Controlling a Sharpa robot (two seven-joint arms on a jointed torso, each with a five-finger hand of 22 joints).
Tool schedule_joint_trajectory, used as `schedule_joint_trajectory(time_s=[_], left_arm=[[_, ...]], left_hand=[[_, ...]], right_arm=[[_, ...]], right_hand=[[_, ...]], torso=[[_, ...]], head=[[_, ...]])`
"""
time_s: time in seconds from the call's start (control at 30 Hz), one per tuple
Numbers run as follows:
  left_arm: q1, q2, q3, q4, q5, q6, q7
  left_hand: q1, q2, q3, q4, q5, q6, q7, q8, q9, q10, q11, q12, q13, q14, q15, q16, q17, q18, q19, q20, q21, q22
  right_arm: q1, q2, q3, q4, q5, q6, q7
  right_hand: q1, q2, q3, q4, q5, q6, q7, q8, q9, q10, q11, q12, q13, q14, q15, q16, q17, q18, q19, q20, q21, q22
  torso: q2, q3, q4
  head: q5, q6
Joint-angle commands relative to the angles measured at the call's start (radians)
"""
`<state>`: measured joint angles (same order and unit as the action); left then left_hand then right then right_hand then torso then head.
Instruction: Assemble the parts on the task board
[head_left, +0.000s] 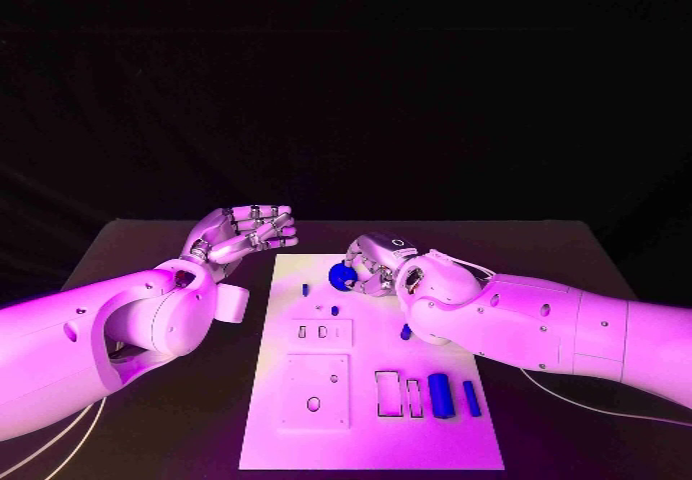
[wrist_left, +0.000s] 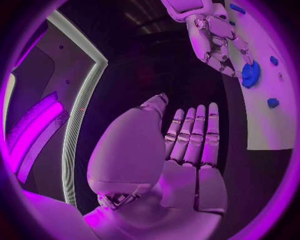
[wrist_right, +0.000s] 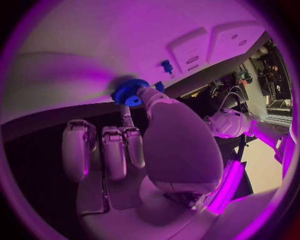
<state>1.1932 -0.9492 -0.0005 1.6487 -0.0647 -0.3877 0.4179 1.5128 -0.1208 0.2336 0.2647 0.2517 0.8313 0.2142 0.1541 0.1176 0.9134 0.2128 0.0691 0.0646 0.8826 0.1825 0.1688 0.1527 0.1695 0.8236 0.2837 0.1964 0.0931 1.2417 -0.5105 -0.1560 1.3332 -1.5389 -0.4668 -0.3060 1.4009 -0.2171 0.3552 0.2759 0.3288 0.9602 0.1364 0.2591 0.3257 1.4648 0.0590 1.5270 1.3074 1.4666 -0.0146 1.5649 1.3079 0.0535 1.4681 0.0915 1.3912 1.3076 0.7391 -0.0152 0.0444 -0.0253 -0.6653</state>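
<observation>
The white task board lies in the middle of the black table. My right hand is over the board's far end and pinches a round blue gear between thumb and a finger. The right wrist view shows the gear at those fingertips, close above the board. My left hand hovers left of the board's far corner, its fingers stretched out and holding nothing. From the left wrist, the right hand and the gear appear over the board.
On the board are a small blue peg, two small blue pieces, a blue cylinder and a thin blue bar beside rectangular recesses. Two white blocks with holes sit on its left half.
</observation>
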Motion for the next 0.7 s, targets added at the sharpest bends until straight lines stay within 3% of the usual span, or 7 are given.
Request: schedule_joint_trajectory(time_s=[0.03,0.57,0.7], left_arm=[[0.001,0.003,0.001,0.000,-0.005,0.021,0.003],[0.001,0.006,0.001,-0.016,-0.005,0.021,0.002],[0.001,0.006,0.001,-0.018,-0.005,0.021,0.002]], left_hand=[[0.003,-0.001,0.005,-0.001,-0.002,-0.004,0.050,-0.006,-0.001,-0.005,0.005,-0.005,-0.001,-0.007,-0.001,-0.005,0.002,0.009,-0.006,0.002,-0.003,-0.002],[0.003,-0.002,0.007,-0.001,-0.002,-0.005,0.050,-0.007,-0.002,-0.007,0.006,-0.005,-0.001,-0.007,0.000,-0.006,0.002,0.008,-0.007,0.002,-0.003,-0.002],[0.003,-0.002,0.007,-0.001,-0.002,-0.005,0.050,-0.007,-0.002,-0.007,0.006,-0.005,-0.001,-0.007,0.000,-0.006,0.002,0.008,-0.007,0.002,-0.003,-0.002]], right_arm=[[-0.003,0.010,0.000,-0.011,-0.005,0.035,0.007],[-0.006,0.030,0.000,-0.025,0.004,0.044,0.015],[-0.006,0.030,0.000,-0.030,0.008,0.039,0.016]], right_hand=[[-0.013,-0.001,0.005,0.001,-0.005,0.004,0.001,-0.005,0.000,0.061,-0.003,-0.003,0.205,0.102,-0.001,0.004,0.255,-0.007,0.010,-0.004,-0.003,0.117],[-0.037,-0.023,0.005,0.001,-0.020,-0.013,0.009,-0.022,-0.007,0.053,0.003,-0.011,0.196,0.102,0.004,0.004,0.253,-0.006,0.007,0.000,-0.009,0.114],[-0.049,-0.032,-0.002,0.001,-0.036,-0.038,0.016,-0.040,-0.014,0.042,0.009,-0.021,0.184,0.102,0.009,0.003,0.251,-0.006,0.005,0.004,-0.013,0.111]], torso=[[0.000,0.0015,0.0003],[-0.001,0.0010,0.0011],[-0.001,0.0007,0.0012]], head=[[-0.001,-0.001],[-0.001,-0.002],[-0.001,-0.001]])
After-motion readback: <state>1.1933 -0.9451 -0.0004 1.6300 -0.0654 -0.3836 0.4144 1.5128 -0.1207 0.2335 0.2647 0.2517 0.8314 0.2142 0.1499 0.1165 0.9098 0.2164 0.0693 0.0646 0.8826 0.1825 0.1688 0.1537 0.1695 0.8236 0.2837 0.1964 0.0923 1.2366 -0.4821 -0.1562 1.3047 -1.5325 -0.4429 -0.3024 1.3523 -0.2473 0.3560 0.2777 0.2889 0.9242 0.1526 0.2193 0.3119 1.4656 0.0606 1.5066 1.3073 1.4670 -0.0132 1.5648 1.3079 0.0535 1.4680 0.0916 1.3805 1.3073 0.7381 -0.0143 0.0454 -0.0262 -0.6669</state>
